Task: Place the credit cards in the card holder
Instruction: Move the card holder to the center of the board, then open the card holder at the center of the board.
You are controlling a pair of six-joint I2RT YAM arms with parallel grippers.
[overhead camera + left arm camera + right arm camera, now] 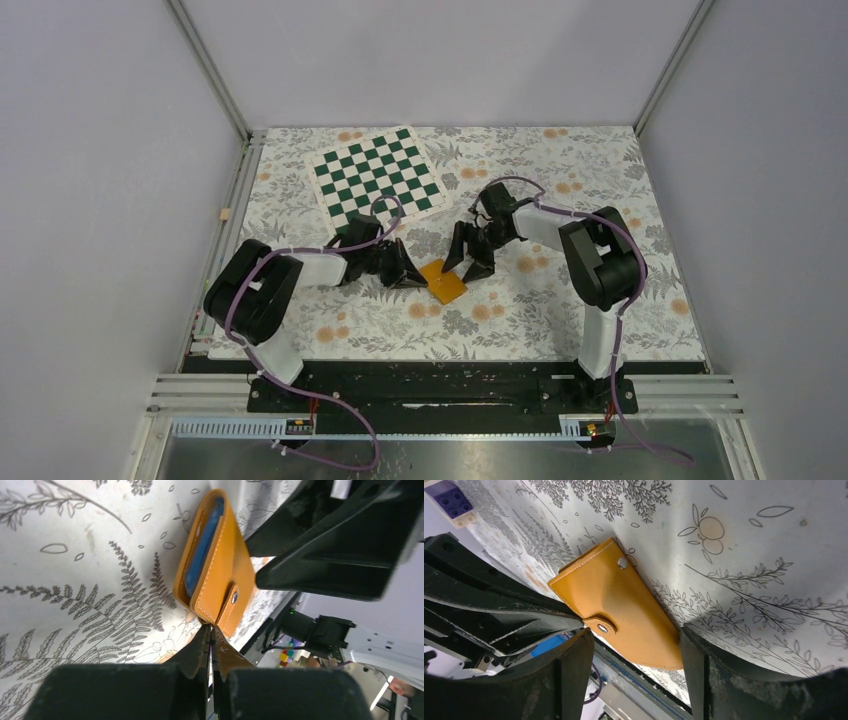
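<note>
Right gripper [634,635] fingers fill the foreground of the right wrist view. The jaws stand apart, one on each side of the card holder [624,597], and grip nothing. Neither finger visibly touches it.

Left gripper [210,630] is clenched, its tips pressed together at the holder's corner beside the snap tab [233,600]. Whether a thin edge of the tab is caught between the tips cannot be told.

Location: the holder lies on the table [600,300] between the two grippers. The chessboard [377,183] lies apart, behind it. The holder is folded, and blue lining shows along its open long edge in the left wrist view. The tab appears fastened. No credit card can be identified in any view.

Step in hand (judged): open the holder so that cards can go in.

Procedure:
1. Use the left tips as an anchor at the tab corner. Press down, not sideways, or the holder may slide on the table.
2. Lower the right gripper until one finger meets the open edge, where the blue shows.
3. Catch the top cover only. Taking both covers would lift the whole holder.
4. Swing the cover about the spine in a slow arc.
5. Confirm that the lining is exposed before releasing.
</note>
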